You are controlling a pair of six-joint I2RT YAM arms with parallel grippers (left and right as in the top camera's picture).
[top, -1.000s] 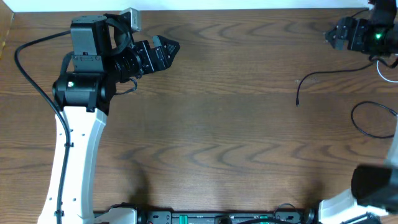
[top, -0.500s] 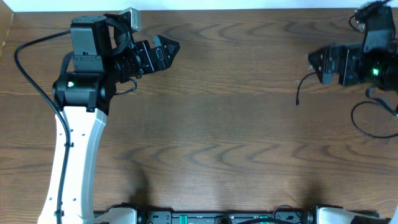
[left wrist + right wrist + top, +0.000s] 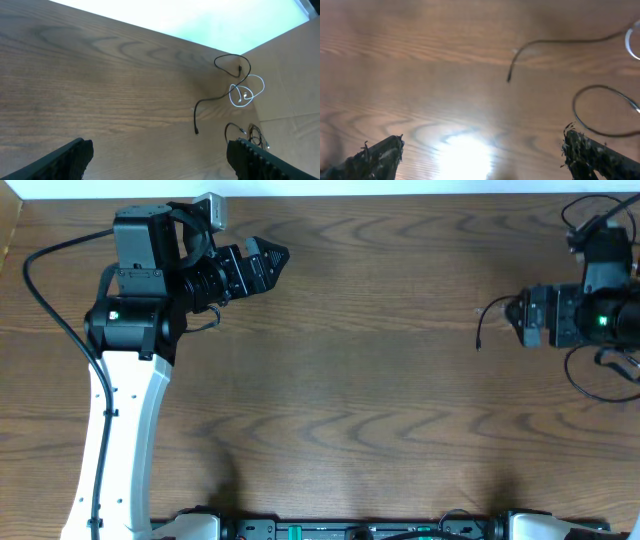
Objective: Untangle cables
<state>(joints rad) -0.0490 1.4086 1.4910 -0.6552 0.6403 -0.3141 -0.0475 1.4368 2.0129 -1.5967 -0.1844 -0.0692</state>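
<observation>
left gripper (image 3: 272, 258): upper-left part of the table (image 3: 360, 400), pointing right. Jaws spread wide, nothing between them. Its wrist view shows a finger (image 3: 70, 157) in each bottom corner with bare wood between.
right gripper (image 3: 516, 320): right side of the table, pointing left. Jaws spread wide and empty. Its fingers (image 3: 380, 155) sit at the bottom corners of its wrist view, over bare wood and clear of the cords.
first black cable (image 3: 481, 325): the free plug end lies on the wood just left of the right gripper. The cord curves up and to the right, then goes out of sight under that gripper in the overhead view.
second black cable (image 3: 578, 383): open loop flat on the wood at the right edge, beside the right arm. In the right wrist view it lies near the right-hand finger; contact there, cannot tell.
white cable (image 3: 245, 95): small coil near the table's far right edge. Seen from the left wrist; the right arm hides it from overhead.
tangle: in the left wrist view the first black cable crosses the white coil and ends in a black loop just beyond it.
</observation>
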